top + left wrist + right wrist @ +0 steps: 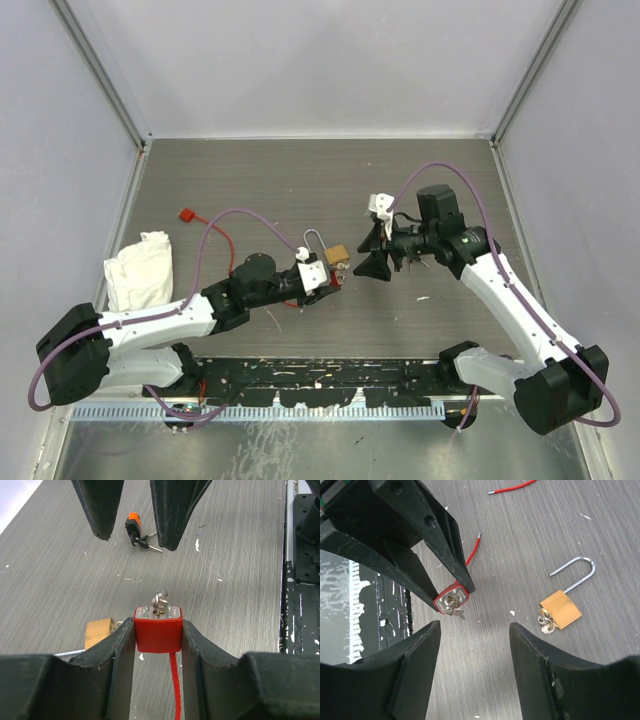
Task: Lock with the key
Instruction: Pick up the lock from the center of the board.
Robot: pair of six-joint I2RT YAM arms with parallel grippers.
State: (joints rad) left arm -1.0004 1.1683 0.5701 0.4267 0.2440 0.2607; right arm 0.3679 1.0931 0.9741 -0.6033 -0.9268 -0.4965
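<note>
My left gripper [157, 625] is shut on a red padlock body [157, 632], its red cable [174, 690] trailing back between the fingers. A small silver key with a ring [161, 601] sticks out of the lock's front face. Facing it, my right gripper [475, 625] stands open a short way off, with only bare table between its fingers. The red lock [451, 599] shows at the upper left of the right wrist view. A tiny bunch with black and orange heads, lies on the table under the right gripper's body.
A brass padlock [561, 609] with its shackle swung open and keys hanging from it lies just beside the two grippers [337, 254]. A crumpled white cloth [140, 270] sits at the left. A red tag and cable [186, 214] lie behind it.
</note>
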